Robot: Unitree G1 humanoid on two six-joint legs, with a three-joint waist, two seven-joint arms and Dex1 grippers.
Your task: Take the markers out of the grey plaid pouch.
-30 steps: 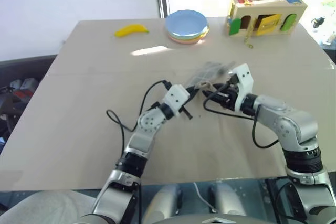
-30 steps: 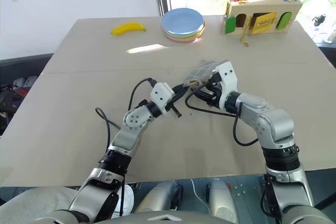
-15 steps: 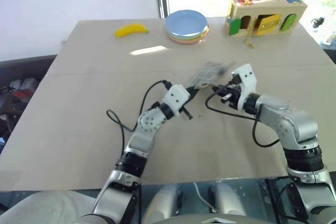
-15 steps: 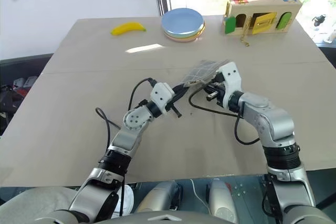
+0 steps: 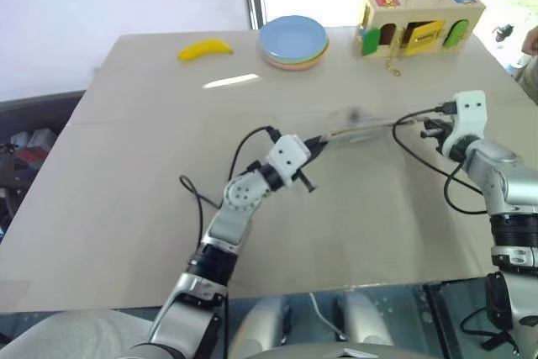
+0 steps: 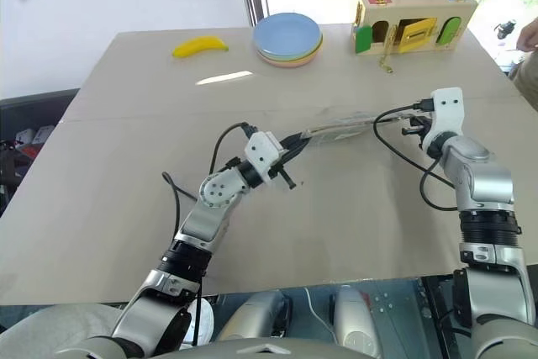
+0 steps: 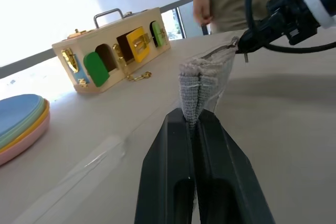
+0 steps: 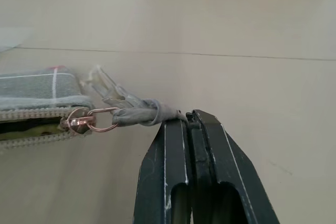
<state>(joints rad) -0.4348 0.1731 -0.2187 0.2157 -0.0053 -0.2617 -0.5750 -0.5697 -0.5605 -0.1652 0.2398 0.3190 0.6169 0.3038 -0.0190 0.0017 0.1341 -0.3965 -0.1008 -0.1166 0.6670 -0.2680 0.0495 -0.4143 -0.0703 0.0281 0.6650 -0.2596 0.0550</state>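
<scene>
**Pouch stretched between both grippers, zipper cord in the right one**

Right gripper (image 8: 190,121): fingers pressed together, clamped on the grey zipper pull cord (image 8: 142,114). Cord runs taut to a copper-coloured ring (image 8: 102,119) on the zipper slider at the pouch's end. In the head view this gripper sits at right of centre of the frame, above the desk (image 5: 134,157).

Left gripper (image 7: 193,124): fingers clenched on the opposite end of the grey plaid pouch (image 7: 202,85), fabric bunched and pinched between the two black fingers. In the head view it sits near frame centre.

Pouch (image 5: 357,128) spans the gap between the two grippers, drawn out long and thin, blurred in the head view. Right wrist view shows grey fabric with white grid lines and zipper teeth along the edge, with a dark gap between the teeth rows next to the slider. Can't tell what's inside; no marker can be made out for certain.

Further out, upper part of the head frame:
- yellow banana (image 5: 205,49), upper left on the desk
- stack of plates (image 5: 292,40), blue one on top, top centre
- wooden latch box (image 5: 423,18) with coloured doors and a metal handle, upper right; small brass chain (image 5: 391,63) hanging at its front

Person's hand (image 7: 201,4) and beige clothing behind the desk, at the top of the left wrist view, near the box.
</scene>
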